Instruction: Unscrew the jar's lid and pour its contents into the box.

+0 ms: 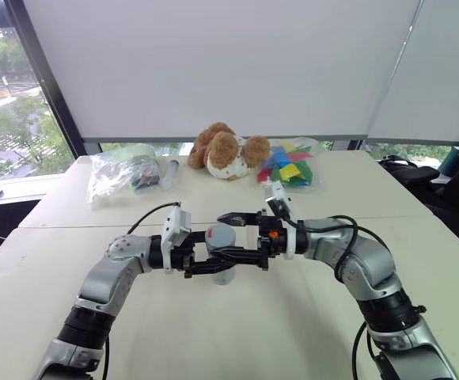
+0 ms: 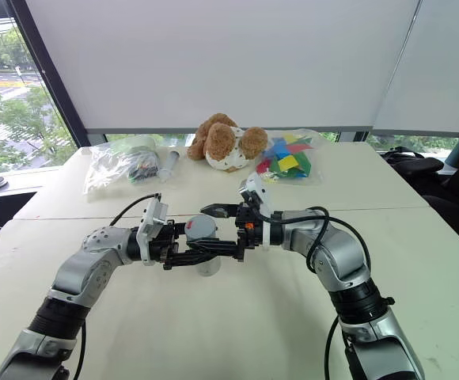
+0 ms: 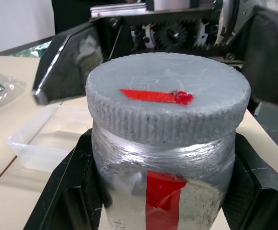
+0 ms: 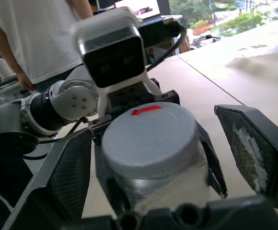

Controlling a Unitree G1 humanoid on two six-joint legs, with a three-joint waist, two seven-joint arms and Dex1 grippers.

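The small silver-grey cylindrical jar (image 3: 163, 187) with a red vertical stripe is grasped around its body by the left hand (image 1: 228, 265), whose two black fingers are clenched against its sides so that it is held upright above the pale surface (image 1: 237, 332); the round grey ribbed screw lid (image 3: 167, 98), marked with a red strip on top, is seated on the jar and not yet unscrewed; the right hand (image 4: 158, 158) is released, its two padded fingers (image 4: 247, 143) spread wide on either side of the lid and apart from it, pointed toward the left hand. The shallow transparent plastic box (image 3: 48, 139) is seen on the surface beyond the left hand's fingers, below the jar's level; the contents cannot be seen through the jar.

Several risks are judged from here; if the right hand is closed off-centre, the lid may be pinched by one finger only and slip during the twist; if the left hand's clench is too weak, the whole jar may be turned instead of the lid, or be pushed askew; if the lid is freed suddenly, it may be dropped; a tilt made before the box is beneath the jar would spill the pellets onto the surface.
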